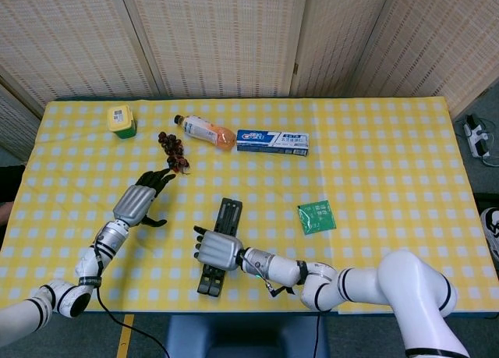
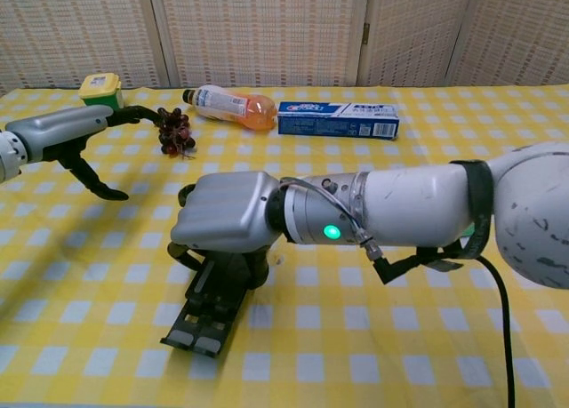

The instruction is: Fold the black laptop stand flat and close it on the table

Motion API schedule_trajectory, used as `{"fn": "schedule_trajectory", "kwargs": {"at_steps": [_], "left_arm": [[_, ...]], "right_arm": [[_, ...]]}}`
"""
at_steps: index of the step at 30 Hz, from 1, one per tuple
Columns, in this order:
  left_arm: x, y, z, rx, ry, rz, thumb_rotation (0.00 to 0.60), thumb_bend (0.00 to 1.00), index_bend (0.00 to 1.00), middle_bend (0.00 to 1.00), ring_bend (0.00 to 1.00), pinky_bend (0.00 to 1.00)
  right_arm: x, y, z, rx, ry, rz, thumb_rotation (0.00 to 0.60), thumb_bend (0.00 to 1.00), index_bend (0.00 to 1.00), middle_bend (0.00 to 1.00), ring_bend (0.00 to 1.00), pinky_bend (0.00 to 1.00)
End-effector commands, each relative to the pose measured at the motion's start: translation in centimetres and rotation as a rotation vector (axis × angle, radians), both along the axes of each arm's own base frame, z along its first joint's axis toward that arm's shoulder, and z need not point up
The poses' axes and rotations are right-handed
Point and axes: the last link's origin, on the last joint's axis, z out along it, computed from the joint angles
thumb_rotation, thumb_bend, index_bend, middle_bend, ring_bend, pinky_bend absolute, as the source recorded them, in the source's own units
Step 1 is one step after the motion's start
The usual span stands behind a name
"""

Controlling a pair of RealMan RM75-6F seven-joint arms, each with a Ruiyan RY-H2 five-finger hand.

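We found the black laptop stand [image 1: 221, 245] lying flat on the desk [image 1: 390, 155], its arms together, below the toothpaste box [image 1: 272, 142]. Right robot hand [image 1: 217, 251] rested on it, fingers curled over; left robot hand [image 1: 139, 202] hovered spread, empty. Stand judged rigid, light; press mid-span.

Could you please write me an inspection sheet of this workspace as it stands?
Surface: table under a yellow checked cloth.
Job's things: black laptop stand, its two arms together, flat on the cloth.
Clutter: yellow-lidded jar, grapes, bottle, toothpaste box, green packet.
Hands: right hand grips the stand; left hand holds nothing, fingers spread.
Cables: black cable under the right arm.
Surroundings: woven screens behind the table.
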Motion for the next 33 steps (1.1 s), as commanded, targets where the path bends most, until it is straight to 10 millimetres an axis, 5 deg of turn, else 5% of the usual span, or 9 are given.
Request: {"fn": "schedule_trajectory", "kwargs": {"at_steps": [1,5,10,13,20,26,33], "left_arm": [[0.2,0.0,0.0,0.001,0.0,-0.003,0.6,0.19,0.0,0.0,0.0,0.0],[0.3,-0.1,0.1,0.012,-0.004,-0.004,0.6,0.19,0.0,0.0,0.0,0.0],[0.5,-0.1,0.4,0.031,0.005,-0.01,0.6,0.19,0.0,0.0,0.0,0.0],[0.6,-0.2,0.7,0.056,0.011,-0.015,0.6,0.19,0.0,0.0,0.0,0.0],[0.5,-0.4,2.6,0.128,0.02,-0.007,0.6,0.23,0.0,0.0,0.0,0.0],[-0.5,-1.0,5.2,0.209,0.074,0.005,0.6,0.24,0.0,0.0,0.0,0.0],[-2.1,-3.1,7.4,0.272,0.132,0.05,0.6,0.24,0.0,0.0,0.0,0.0]], "right_arm": [[-0.4,-0.2,0.3,-0.001,-0.009,-0.002,0.6,0.23,0.6,0.54,0.33,0.14],[-0.9,-0.3,0.5,0.004,-0.002,-0.012,0.6,0.23,0.53,0.47,0.31,0.14],[-1.5,-0.3,0.9,-0.007,-0.009,-0.04,0.6,0.23,0.16,0.18,0.18,0.12],[-1.7,-0.2,1.6,-0.022,-0.041,-0.061,0.6,0.23,0.02,0.1,0.14,0.11],[-3.2,-0.7,6.6,-0.104,-0.243,-0.225,0.6,0.23,0.0,0.09,0.14,0.11],[-7.9,-0.3,13.0,-0.288,-0.32,-0.355,0.6,0.23,0.02,0.18,0.15,0.11],[-14.1,2.2,19.2,-0.47,-0.355,-0.555,0.6,0.23,0.0,0.16,0.14,0.11]]}}
